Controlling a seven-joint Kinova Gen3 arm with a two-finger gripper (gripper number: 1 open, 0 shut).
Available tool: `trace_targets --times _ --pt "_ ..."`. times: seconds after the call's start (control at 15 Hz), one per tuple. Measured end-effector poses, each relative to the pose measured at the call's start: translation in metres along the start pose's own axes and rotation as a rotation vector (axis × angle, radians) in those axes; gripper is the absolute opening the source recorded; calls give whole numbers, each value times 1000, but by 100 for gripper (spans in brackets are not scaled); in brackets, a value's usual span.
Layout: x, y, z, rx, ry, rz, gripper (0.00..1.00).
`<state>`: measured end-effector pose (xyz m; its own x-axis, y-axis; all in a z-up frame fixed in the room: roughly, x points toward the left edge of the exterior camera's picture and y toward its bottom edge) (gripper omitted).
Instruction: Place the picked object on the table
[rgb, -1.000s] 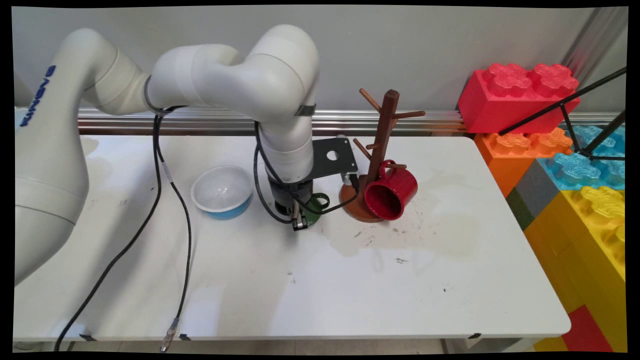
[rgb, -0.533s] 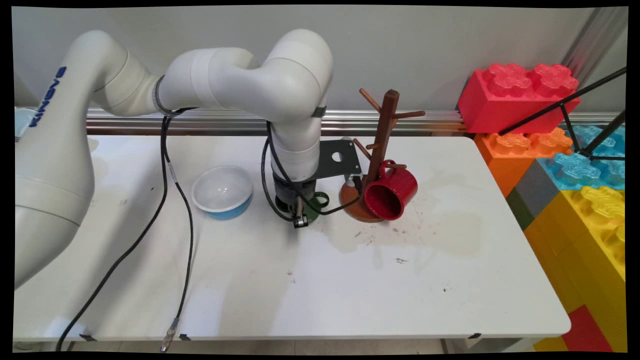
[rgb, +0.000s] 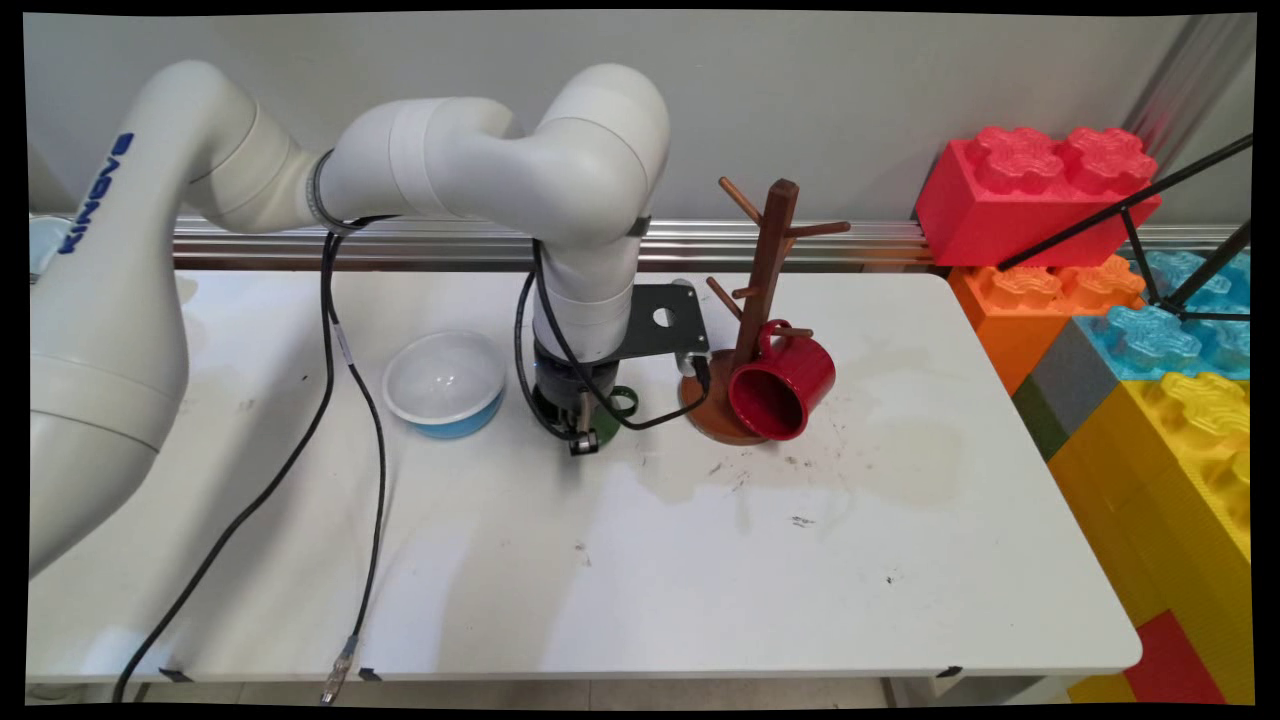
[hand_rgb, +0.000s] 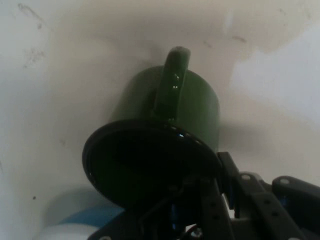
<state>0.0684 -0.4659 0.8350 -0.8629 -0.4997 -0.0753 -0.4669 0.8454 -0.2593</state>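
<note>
The gripper (rgb: 582, 432) hung low over the table (rgb: 700, 580), pointing straight down. As far as the hand view showed, it was pinching the wall of the green mug (hand_rgb: 175, 105): one finger reached into the dark mouth and the other sat outside the rim on the right. The mug's mouth faced the hand and its handle ran away from it. Whether its base rested on the table could not be told.

The mug sat between the white bowl with a blue outside (rgb: 445, 385), just beside it on the left, and the round base of the wooden mug rack (rgb: 765, 270), close on the right. A red mug (rgb: 780, 390) hung from a low peg of that rack, mouth turned toward the near side.

By my judgement, a rim pinch like this gives a thin, off-centre hold. The mug would tend to swing about the fingers, so slow, level motion would suit it. With the bowl and rack base this close, sideways room was scant, and the black cables (rgb: 350, 400) hung near.

Large toy blocks (rgb: 1040, 190) were stacked off the table's right end.

No brand, label or lettering could be read on the mugs, bowl, rack or blocks.
</note>
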Motion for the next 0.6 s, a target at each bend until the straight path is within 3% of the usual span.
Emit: trace_targets --times 0.6 --pt "-1 -3 9 -13 -46 -1 0"
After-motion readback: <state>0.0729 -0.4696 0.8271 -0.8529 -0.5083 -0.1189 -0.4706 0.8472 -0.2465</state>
